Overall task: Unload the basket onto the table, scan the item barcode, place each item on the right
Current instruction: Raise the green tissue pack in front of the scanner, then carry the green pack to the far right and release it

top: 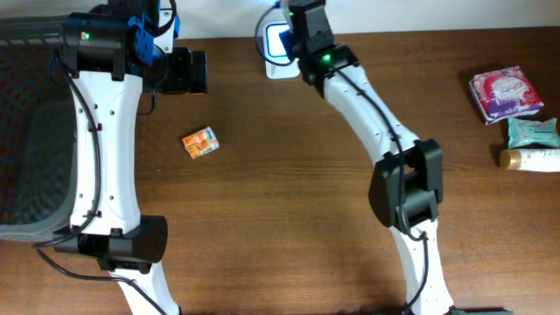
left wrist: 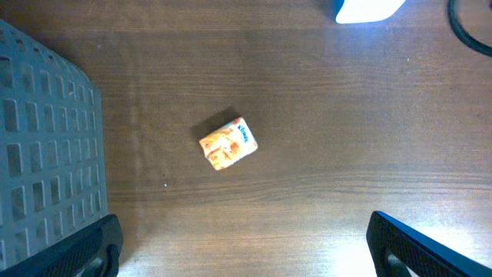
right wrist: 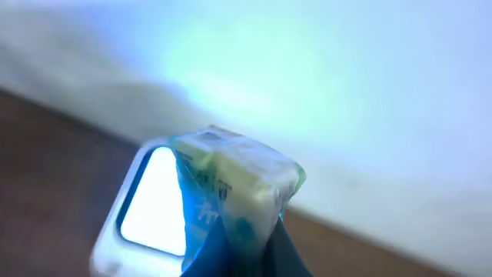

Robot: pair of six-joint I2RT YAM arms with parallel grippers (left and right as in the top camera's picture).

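Observation:
My right gripper (right wrist: pixel 244 231) is shut on a small white and green plastic packet (right wrist: pixel 234 181), pinched at its lower end. The packet hangs just in front of the lit window of the white barcode scanner (right wrist: pixel 150 208). In the overhead view the right gripper (top: pixel 296 37) sits over the scanner (top: pixel 278 45) at the table's far edge and hides the packet. My left gripper (top: pixel 188 72) stands open, with its fingers (left wrist: pixel 84 250) wide apart over bare wood. A small orange packet (left wrist: pixel 227 144) lies ahead of it on the table (top: pixel 200 143).
A grey mesh basket (top: pixel 26 131) fills the left edge of the table and shows at the left of the left wrist view (left wrist: pixel 38 154). At the far right lie a pink packet (top: pixel 501 94), a teal packet (top: pixel 532 131) and a small bottle (top: pixel 529 159).

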